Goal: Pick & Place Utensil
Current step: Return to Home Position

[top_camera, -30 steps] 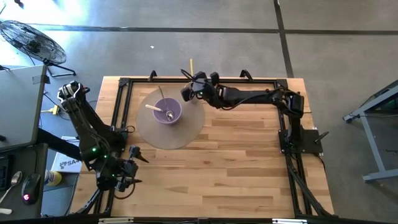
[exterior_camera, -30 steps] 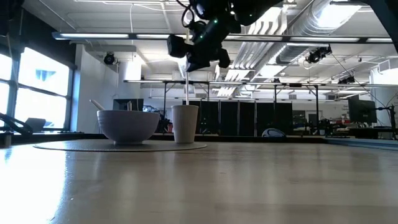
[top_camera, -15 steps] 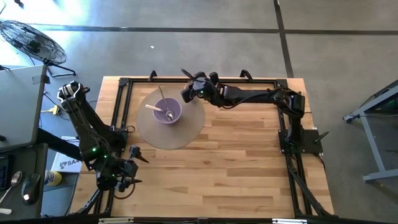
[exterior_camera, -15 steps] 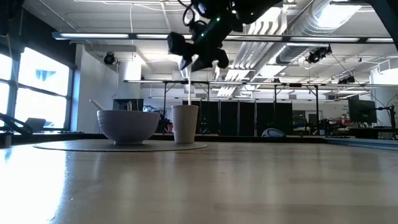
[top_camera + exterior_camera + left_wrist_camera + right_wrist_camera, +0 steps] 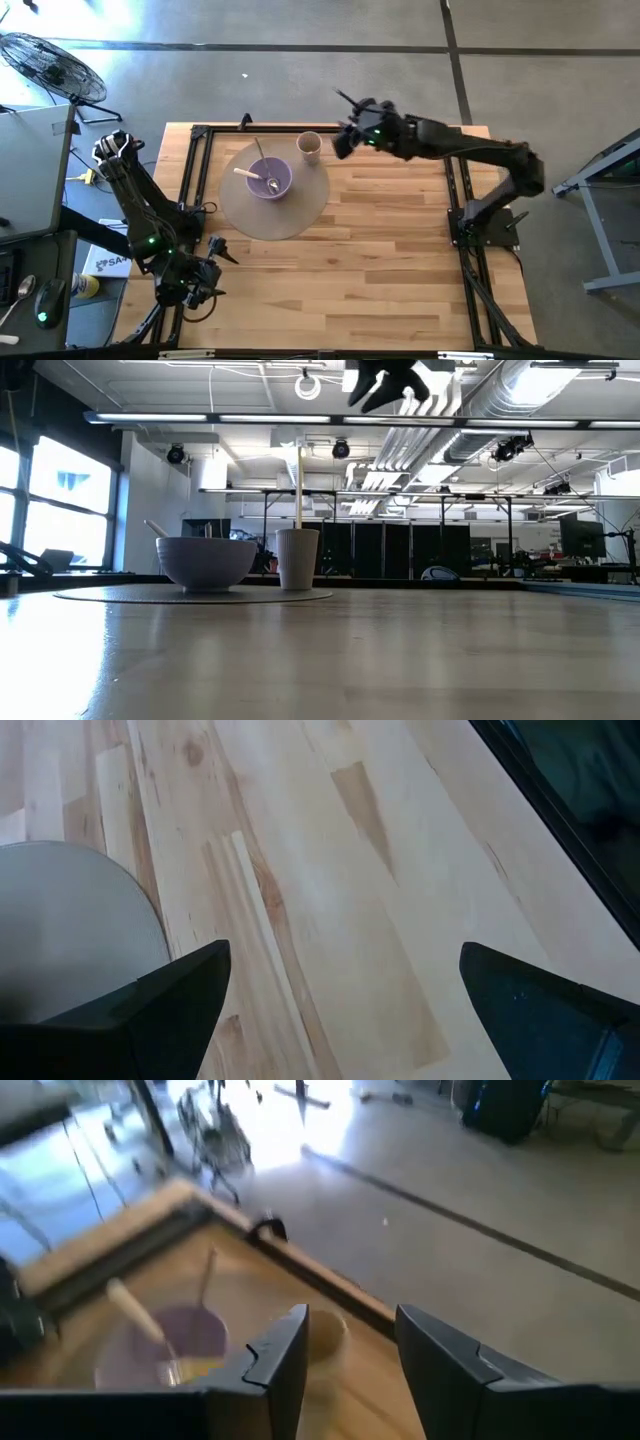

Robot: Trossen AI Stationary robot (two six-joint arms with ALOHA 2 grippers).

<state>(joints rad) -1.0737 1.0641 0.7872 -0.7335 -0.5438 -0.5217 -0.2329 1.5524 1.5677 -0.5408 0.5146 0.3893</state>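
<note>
The right arm [image 5: 450, 155] hangs raised above the wooden surface [image 5: 380, 260], its jaws parted and empty. Just ahead of and below those jaws, clear of them, the white cup [image 5: 309, 147] stands upright on the gray placemat [image 5: 285, 222], with the yellow straw [image 5: 299, 485] upright inside it. The setting looks finished, so empty jaws suit a retreat to rest. Beyond the cup, the purple bowl [image 5: 283, 172] holds a silver spoon [image 5: 271, 184]. The tall straw and the black frame rail [image 5: 400, 127] are the nearest obstacles. The left arm [image 5: 150, 215] waits folded, jaws open over bare wood.
</note>
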